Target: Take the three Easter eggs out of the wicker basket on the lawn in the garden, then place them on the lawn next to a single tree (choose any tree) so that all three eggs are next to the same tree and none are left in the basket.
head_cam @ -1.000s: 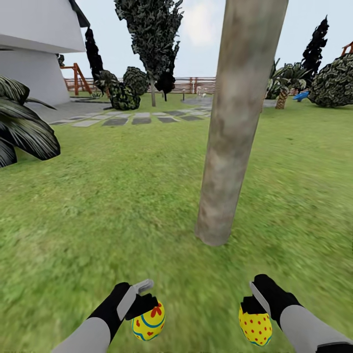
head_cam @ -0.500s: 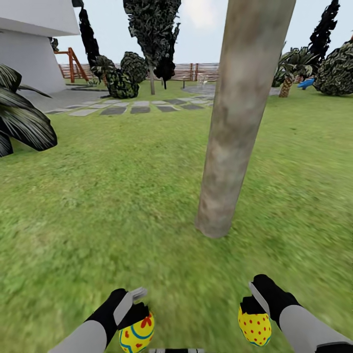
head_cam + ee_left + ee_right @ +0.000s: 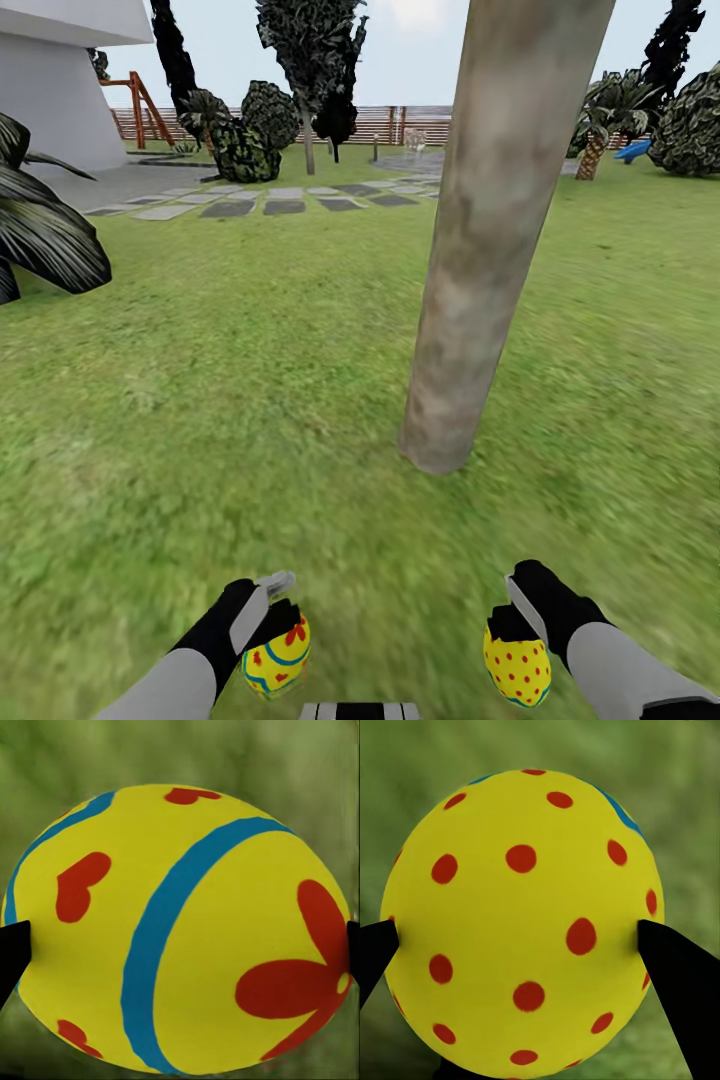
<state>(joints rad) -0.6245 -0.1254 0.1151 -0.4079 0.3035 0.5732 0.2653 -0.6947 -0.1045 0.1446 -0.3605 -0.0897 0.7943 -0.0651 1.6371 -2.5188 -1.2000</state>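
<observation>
The left gripper [image 3: 272, 625] pinches a yellow egg with blue stripes and red flowers [image 3: 276, 658]; the right gripper [image 3: 512, 628] pinches a yellow red-dotted egg [image 3: 517, 665]. Both hang over the patchy green lawn [image 3: 200, 400], near the straight grey-brown tree trunk [image 3: 490, 240]. Released from this height, the round eggs could roll away from the tree.

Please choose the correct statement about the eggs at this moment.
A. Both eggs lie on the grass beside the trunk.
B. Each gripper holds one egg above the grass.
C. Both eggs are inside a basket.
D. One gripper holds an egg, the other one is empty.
B: the left gripper is closed on the striped egg, and the right gripper on the dotted egg, both short of the tree trunk.
</observation>
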